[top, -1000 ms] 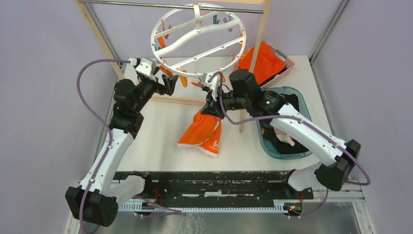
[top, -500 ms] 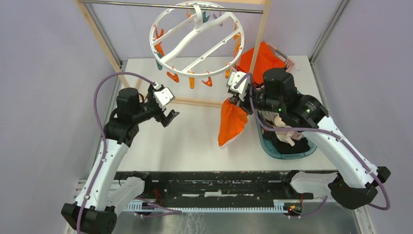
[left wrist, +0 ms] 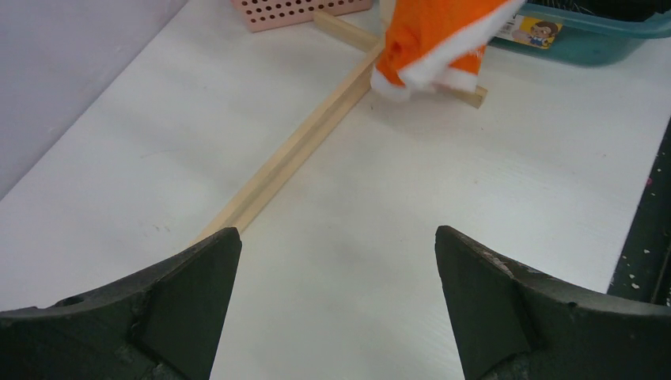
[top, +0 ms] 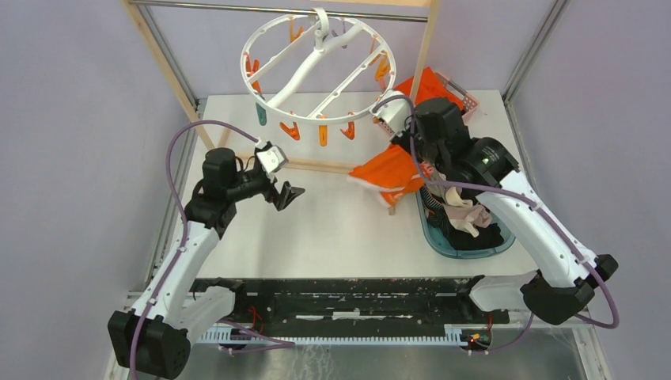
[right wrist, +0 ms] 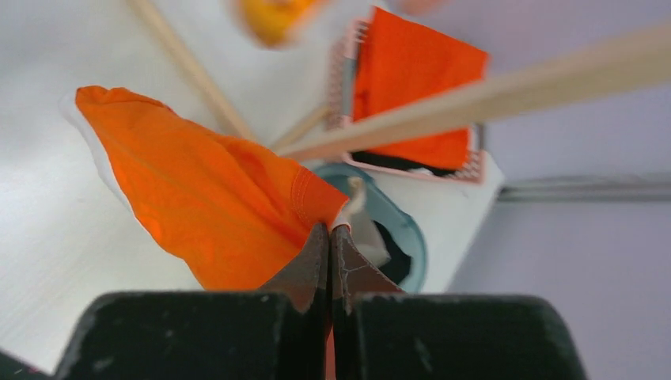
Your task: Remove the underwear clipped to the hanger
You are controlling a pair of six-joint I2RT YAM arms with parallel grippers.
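The right hand (right wrist: 330, 235) is pinching the orange underwear (top: 385, 170), which is hanging just left of the teal tub (top: 465, 254), while the spread left hand (top: 285, 195) is hovering farther left.

Robot lab test cell — bare lilac walls (top: 71, 119) around a white table (top: 332, 229), robot arms (top: 182, 253) bolted to a black rail (top: 340, 297), loose purple cable (top: 168, 158) — hanger (top: 320, 39) hung from a bare wooden frame (top: 168, 75).

Three underwear pieces: one orange underwear (top: 388, 170) just left of the teal tub (top: 467, 255), one beige piece (top: 463, 214) and one black piece (top: 484, 236) inside the tub. One hanger (top: 316, 118) and one pink basket (top: 467, 99) holding one orange cloth (top: 427, 83), both beyond the tub
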